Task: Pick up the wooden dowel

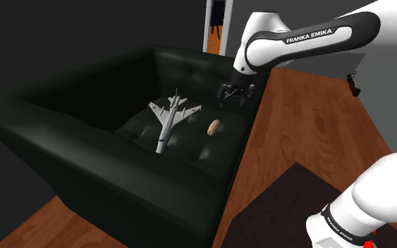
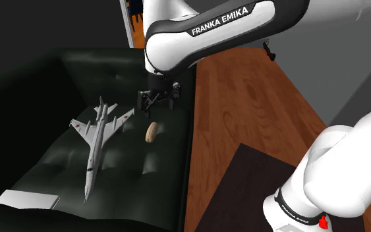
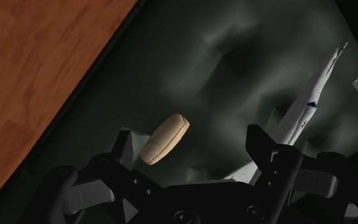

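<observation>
**Item: dowel pick – approach stage**

Listed along the shoulder view, left to right:

- Sofa (image 1: 84, 91) – dark and padded. It is no container as such, but its seat bears everything below.
- Plane (image 1: 170, 116) – a grey model lying flat mid-seat.
- Slab (image 2: 26, 200) – white and flat, on a seat corner near the plane's nose, hidden in the shoulder view.
- Dowel (image 1: 213, 127) – short, pale wood, lying on its side just beside the plane near the seat's edge.
- Gripper (image 1: 237, 92) – hovers over the dowel, jaws apart and empty.
- Floor (image 1: 309, 120) – wood boards.

Handling note, as judged: the dowel sits nearer one finger and askew to the jaws. Centre, turn to span its width, then descend gently, as the cushion may yield.
</observation>
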You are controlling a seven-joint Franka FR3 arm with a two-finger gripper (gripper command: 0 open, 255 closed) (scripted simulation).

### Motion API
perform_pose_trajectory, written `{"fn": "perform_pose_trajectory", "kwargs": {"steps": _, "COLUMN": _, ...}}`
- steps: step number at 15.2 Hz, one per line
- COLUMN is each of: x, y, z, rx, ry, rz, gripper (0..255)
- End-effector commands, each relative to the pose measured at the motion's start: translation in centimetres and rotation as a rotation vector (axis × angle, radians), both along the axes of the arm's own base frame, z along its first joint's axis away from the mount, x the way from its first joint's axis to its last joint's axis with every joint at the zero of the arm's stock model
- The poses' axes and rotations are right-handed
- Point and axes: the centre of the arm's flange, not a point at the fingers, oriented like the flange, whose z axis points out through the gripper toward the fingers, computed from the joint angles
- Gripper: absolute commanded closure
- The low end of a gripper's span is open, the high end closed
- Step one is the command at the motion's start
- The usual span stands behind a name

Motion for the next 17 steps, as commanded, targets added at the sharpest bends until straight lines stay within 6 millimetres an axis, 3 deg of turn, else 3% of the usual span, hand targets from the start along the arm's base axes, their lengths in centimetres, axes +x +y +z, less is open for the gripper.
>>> {"fn": "perform_pose_trajectory", "kwargs": {"steps": 1, "x": 1.8, "y": -0.4, "z": -2.1, "rx": 0.010, "ry": 0.012, "rz": -0.070, "gripper": 0}}
{"fn": "perform_pose_trajectory", "kwargs": {"steps": 10, "x": 9.2, "y": -2.8, "z": -11.6, "rx": 0.054, "ry": 0.069, "rz": -0.368, "gripper": 0}}
{"fn": "perform_pose_trajectory", "kwargs": {"steps": 17, "x": 13.8, "y": -5.8, "z": -19.1, "rx": 0.087, "ry": 0.111, "rz": -0.593, "gripper": 0}}
